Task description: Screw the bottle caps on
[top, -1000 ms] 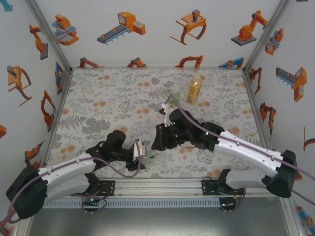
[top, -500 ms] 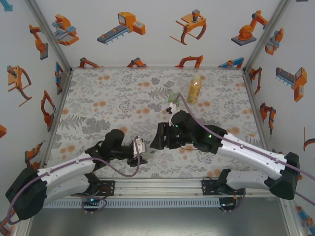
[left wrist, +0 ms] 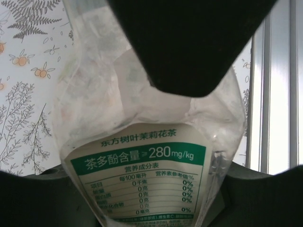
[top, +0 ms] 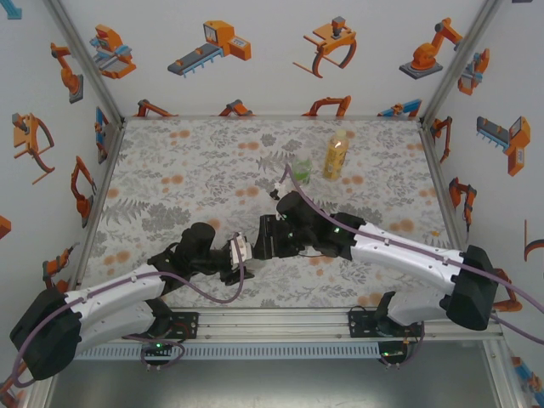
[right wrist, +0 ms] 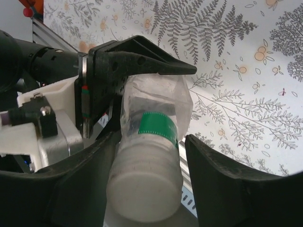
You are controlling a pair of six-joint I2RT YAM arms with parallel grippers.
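— White plastic, that's the cap to watch: it sits on the neck of the clear bottle, end-on to the right wrist camera.
— Who's got the bottle?
— That's the left gripper, clamped across the body. The bottle lies on its side, held over the table close to the near edge, a bit left of the middle.
— And the other arm?
— See the right gripper? It straddles the cap with its jaws apart. There's a gap between the cap and one finger. The other finger is touching or very nearly, I can't say which.
— So which step is this?
— I'd call it the start of the screwing-on for this bottle: cap seated, not yet pinched. Next it wants those jaws closing square on the cap. Then a wrist turn about the neck's axis while the left holds firm. The wall looks thin and crumpled, so I reckon a hard squeeze could buckle it.
— Anything inside?
— It looks empty to me. I see no liquid through the wall above the green-and-white label.
— The other two?
— Well, the amber bottle and the green bottle stand upright near each other. They're towards the far edge, right of the middle, well apart from both grippers. The amber one is yellow all the way up, but I can't tell whether that's liquid or the plastic. Their tops are too small to read.
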